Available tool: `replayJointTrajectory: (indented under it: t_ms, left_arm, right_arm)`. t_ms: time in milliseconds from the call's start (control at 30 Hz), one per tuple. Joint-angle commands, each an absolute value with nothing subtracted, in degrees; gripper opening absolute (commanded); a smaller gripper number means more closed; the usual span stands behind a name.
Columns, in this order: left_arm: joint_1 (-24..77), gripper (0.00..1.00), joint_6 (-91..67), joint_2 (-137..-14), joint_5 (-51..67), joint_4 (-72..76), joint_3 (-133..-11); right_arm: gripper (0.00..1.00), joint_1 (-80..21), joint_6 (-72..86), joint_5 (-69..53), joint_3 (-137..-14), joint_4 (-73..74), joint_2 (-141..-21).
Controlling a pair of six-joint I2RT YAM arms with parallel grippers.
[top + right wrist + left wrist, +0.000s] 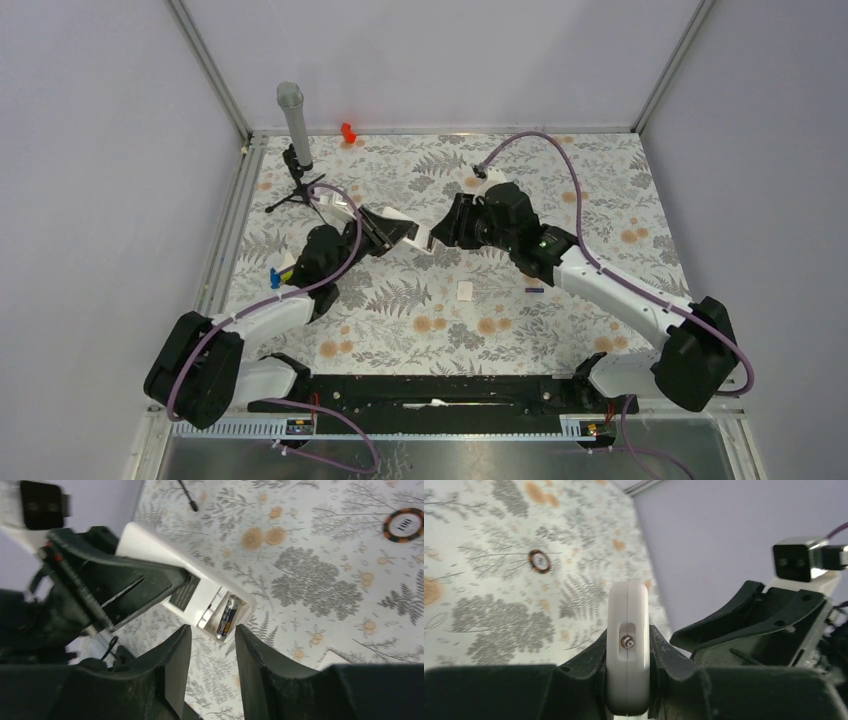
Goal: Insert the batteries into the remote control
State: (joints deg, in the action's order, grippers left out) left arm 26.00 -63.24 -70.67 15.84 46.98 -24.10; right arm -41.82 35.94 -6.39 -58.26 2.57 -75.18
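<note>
battery (pixel 228 616) in remote control (pixel 150 545) | cover (pixel 465 290) on table (pixel 600 200) | likely second battery (pixel 534 290) right of cover

Remote control (pixel 150 542) smooth white plastic w/ slight sheen, battery (pixel 227 616) glossy wrap, table cover (pixel 310 580) matt printed.
</note>
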Motion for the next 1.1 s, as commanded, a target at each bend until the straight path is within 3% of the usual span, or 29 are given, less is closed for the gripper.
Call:
replayJointTrajectory:
  t_ms: [0, 300, 633, 867, 1067]
  left_arm:
    - [32.6, 0.0, -45.2, -66.9, 3.6, 20.9, -33.0]
    - [45.4, 0.0, -34.8, -80.2, -16.7, -6.3, -49.5]
    - [55.3, 0.0, -32.8, -92.7, -36.3, -17.6, -61.0]
    - [57.8, 0.0, -33.6, -92.5, -42.7, -18.3, -62.8]
    - [62.0, 0.0, -22.5, -93.0, -44.0, -12.4, -62.7]
  right_arm:
    - [0.47, -42.2, 38.8, 2.9, -55.8, 4.4, -78.3]
    - [0.55, -42.1, 44.4, 2.6, -48.1, 0.6, -82.2]
    - [0.52, -41.9, 46.7, 4.2, -41.3, -1.9, -79.8]
    - [0.52, -40.9, 50.6, -1.1, -38.6, -5.8, -81.1]
    - [0.51, -39.4, 58.5, -1.9, -34.9, -8.4, -82.6]
